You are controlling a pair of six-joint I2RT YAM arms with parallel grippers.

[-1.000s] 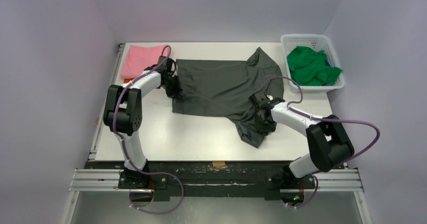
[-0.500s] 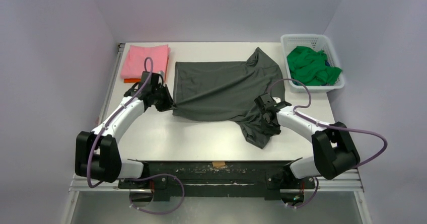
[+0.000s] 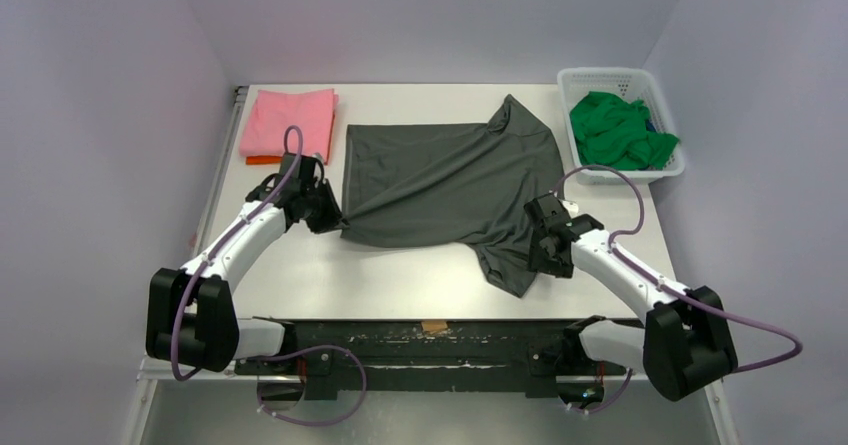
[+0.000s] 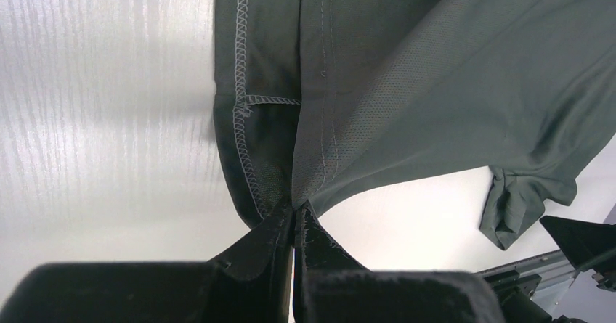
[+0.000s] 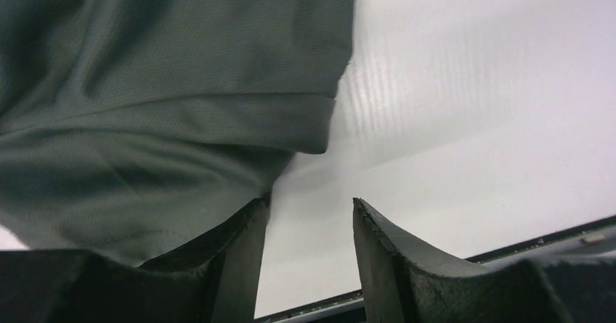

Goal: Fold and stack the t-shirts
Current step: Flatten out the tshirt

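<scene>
currently, top view: charcoal t-shirt lies mid-frame. left wrist: left gripper clenched on its hem corner; i judge the thin pinch may slip. right wrist: right gripper released beside the shirt; may close on nothing.

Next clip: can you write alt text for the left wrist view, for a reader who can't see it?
The left gripper is shut on the stitched hem corner of a charcoal-grey t-shirt, whose cloth spreads away from the fingers across the white table. One short sleeve of the shirt shows at the lower right.
</scene>
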